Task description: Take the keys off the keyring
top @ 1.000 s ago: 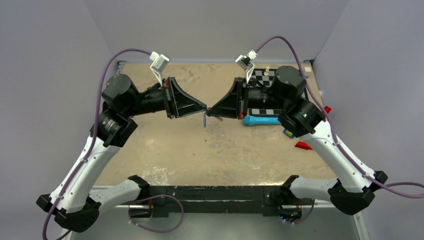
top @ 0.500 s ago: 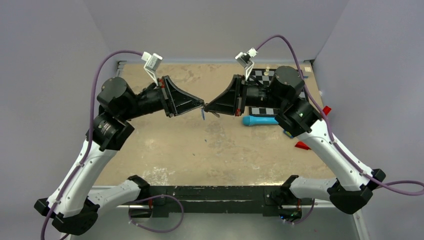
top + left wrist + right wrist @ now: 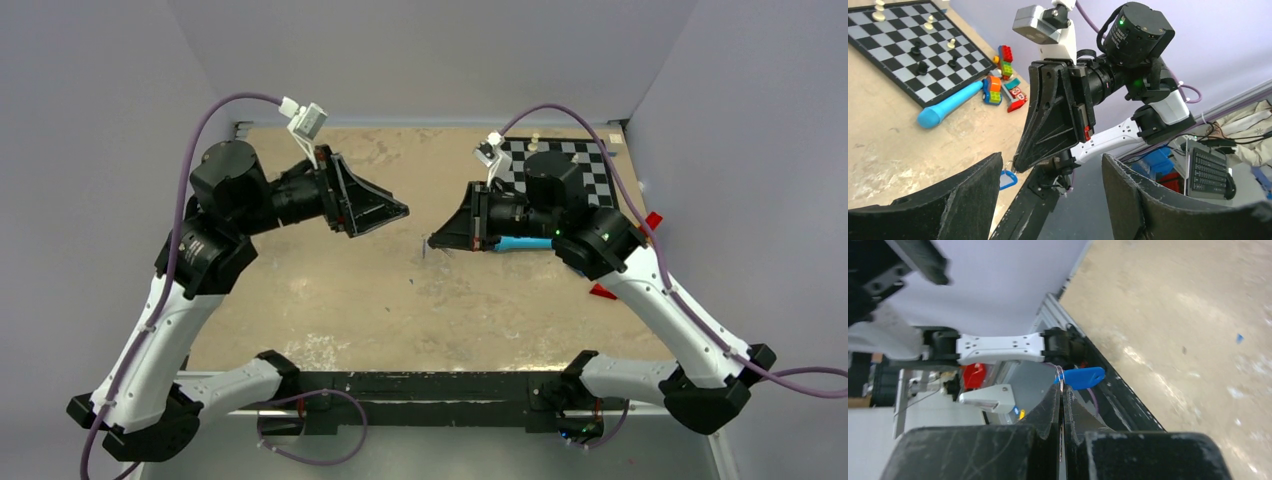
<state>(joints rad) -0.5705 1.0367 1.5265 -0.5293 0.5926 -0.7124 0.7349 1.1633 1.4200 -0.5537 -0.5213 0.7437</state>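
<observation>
The right end effector has its jaws pressed together on the thin wire of the keyring. The blue tag sticks out from the tip toward 3 o'clock in its wrist view. The keys themselves are too small to make out. I judge they hang with the tag, in the air above the middle of the table. The left end effector stands with jaws wide apart and nothing between them. In the top view it is at about 10 o'clock of the right tip, near but not touching.

The hold is the weak spot. So little wire is pinched that a sideways tug could slip it free and drop the bunch onto the table. An approaching left finger could also knock the tag, twist the ring, or strike the right fingertips, since the target is far smaller than either finger.
</observation>
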